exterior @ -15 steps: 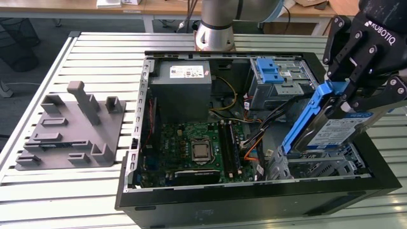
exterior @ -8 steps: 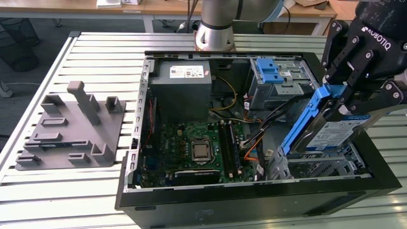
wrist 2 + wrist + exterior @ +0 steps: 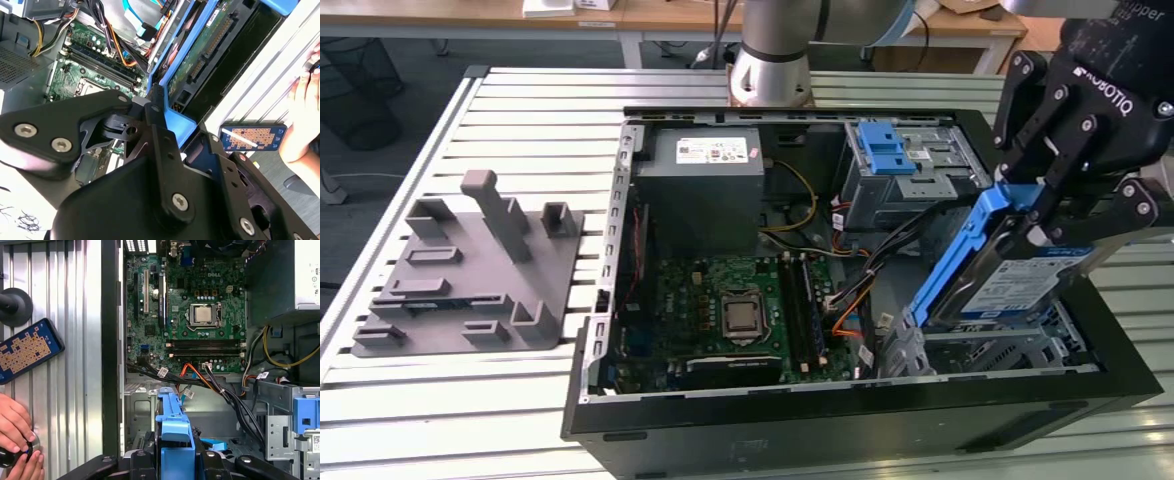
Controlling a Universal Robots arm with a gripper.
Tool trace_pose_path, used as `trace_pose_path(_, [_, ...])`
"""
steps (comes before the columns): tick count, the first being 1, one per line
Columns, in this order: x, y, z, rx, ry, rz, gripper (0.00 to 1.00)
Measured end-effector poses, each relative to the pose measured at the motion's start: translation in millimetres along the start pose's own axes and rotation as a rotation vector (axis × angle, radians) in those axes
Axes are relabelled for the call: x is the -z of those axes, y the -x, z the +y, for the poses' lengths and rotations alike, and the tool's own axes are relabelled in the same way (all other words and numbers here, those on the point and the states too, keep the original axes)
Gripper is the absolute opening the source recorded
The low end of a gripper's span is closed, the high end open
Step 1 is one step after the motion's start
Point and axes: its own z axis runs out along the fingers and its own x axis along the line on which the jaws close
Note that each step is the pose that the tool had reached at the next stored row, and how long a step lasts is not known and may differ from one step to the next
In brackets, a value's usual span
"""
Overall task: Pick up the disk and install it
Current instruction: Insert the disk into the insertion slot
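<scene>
The disk [image 3: 1017,282], a silver drive with a white-and-blue label in a bright blue carrier frame, hangs steeply tilted over the metal drive bay [image 3: 1001,352] at the exterior view's right of the open computer case. My gripper [image 3: 1047,222] is shut on its upper end. The second wrist view shows the disk's green circuit-board underside [image 3: 200,55] beyond the black fingers [image 3: 155,127]. In the first wrist view the blue carrier of the disk [image 3: 172,426] sticks out from between the fingers toward the case's inside.
The case [image 3: 854,410] holds a motherboard [image 3: 734,310], a grey power-supply box [image 3: 700,175], loose cables and a drive cage with a blue latch [image 3: 887,150]. A grey fixture [image 3: 467,270] lies on the slatted table. A person's hand [image 3: 15,432] and a phone [image 3: 27,347] are beside the case.
</scene>
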Motion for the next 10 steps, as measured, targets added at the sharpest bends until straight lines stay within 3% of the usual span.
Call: trace_pose_path(10, [-8.8,0.1,-0.5,0.0,0.0001,0.0001,0.36])
